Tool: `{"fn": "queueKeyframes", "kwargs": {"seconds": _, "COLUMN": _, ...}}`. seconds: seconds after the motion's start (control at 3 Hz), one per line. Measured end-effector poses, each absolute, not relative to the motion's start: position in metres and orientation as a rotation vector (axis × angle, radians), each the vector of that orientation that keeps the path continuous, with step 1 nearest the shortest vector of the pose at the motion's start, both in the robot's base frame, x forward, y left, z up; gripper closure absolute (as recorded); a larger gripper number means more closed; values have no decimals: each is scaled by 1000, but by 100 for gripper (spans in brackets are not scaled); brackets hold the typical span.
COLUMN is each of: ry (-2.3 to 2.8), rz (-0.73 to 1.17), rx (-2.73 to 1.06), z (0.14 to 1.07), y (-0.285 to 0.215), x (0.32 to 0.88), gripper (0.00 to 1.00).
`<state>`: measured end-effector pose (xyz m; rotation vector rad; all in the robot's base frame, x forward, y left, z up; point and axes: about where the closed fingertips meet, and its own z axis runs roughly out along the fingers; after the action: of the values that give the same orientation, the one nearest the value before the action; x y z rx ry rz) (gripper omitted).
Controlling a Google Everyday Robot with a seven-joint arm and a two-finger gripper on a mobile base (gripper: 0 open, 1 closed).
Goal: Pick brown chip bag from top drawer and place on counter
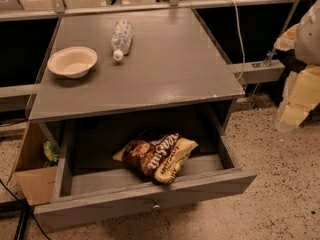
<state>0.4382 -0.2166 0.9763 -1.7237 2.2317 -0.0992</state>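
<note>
My claw (300,96) hangs beyond the tabletop's (165,69) right edge (open or closed, I cannot tell). The brown chip bag (157,156) lies in the open top drawer (100,204), propped against its front panel and probably reachable from above.

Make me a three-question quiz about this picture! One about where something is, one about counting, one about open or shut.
1. Where is the crinkly dark-brown chip bag?
A. in the grey wooden top drawer
B. on the floor
C. on a chair

2. How many things lie on the flat grey counter?
A. one
B. two
C. four

3. The top drawer is:
A. shut
B. pulled open
C. taken out

Answers:
1. A: the bag rests inside, against the front panel.
2. B: a pale round bowl and a clear plastic bottle lying down.
3. B: its inside shows. The robot's gripper is at the right edge, away from the drawer.
</note>
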Motion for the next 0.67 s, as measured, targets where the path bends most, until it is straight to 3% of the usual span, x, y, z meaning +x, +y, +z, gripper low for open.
{"fn": "queueKeyframes", "kwargs": {"seconds": 0.67, "ry": 2144, "rz": -141, "rx": -1761, "z": 970, "y": -217, "x": 441, "gripper": 0}}
